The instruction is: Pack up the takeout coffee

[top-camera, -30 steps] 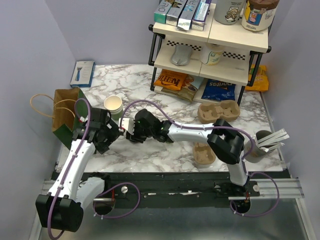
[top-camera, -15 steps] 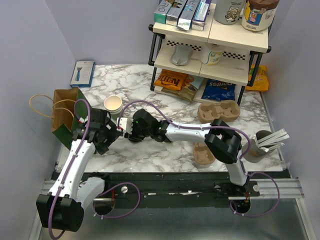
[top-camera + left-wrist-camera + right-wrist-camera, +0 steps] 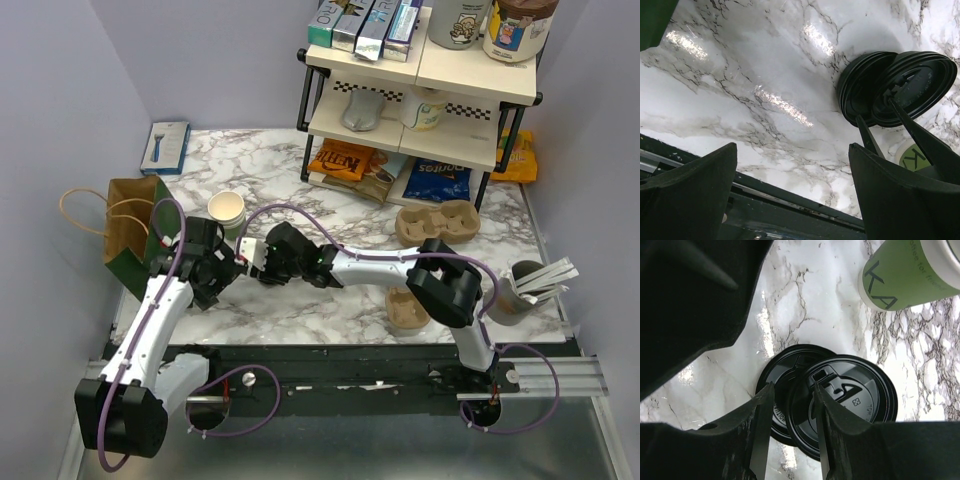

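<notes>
Right gripper [image 3: 794, 390] is hanging low over the white marble table [image 3: 300, 312], its fingers standing partly apart astride the 9 o'clock rim of the upper round black plastic lid [image 3: 852, 390], which is overlapping a second black lid [image 3: 790, 359]; whether they are pinching it cannot be told. The small green paper cup with a cream-white rim [image 3: 226, 208] is standing upright and uncovered at 1 o'clock of the lids in the right wrist view, apart from them. The left gripper [image 3: 792, 147] is hovering with jaws spread wide above bare marble, the lids lying at 2 o'clock of it.
</notes>
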Controlling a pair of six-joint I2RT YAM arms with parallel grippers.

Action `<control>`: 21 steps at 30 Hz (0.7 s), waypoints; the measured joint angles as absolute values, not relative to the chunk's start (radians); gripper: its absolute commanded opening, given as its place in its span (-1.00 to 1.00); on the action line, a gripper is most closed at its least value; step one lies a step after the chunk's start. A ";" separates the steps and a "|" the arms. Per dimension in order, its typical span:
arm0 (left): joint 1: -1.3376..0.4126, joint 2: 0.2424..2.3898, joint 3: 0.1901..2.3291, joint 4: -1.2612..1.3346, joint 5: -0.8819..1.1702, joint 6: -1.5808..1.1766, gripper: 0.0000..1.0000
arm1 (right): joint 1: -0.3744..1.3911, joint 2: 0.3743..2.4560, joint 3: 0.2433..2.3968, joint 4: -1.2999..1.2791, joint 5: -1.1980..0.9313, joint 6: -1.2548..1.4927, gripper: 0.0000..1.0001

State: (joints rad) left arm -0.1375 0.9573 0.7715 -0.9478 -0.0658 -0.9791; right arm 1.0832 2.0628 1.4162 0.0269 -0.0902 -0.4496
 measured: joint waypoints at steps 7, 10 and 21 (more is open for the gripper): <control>-0.138 0.993 0.772 -0.927 -0.108 -0.979 0.98 | 1.081 2.054 1.384 0.030 -0.073 -0.418 -0.09; -0.138 1.014 0.772 -0.918 -0.133 -0.979 0.98 | 1.079 2.047 1.368 0.029 -0.072 -0.403 -0.09; -0.138 1.033 0.771 -0.895 -0.166 -0.972 0.98 | 1.078 2.003 1.367 0.049 -0.075 -0.386 -0.09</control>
State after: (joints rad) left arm -0.1375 1.0332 0.7712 -0.8948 -0.1661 -0.9718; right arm 1.0779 2.0026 1.3674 0.0490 -0.0746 -0.3859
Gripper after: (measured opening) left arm 0.988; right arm 0.455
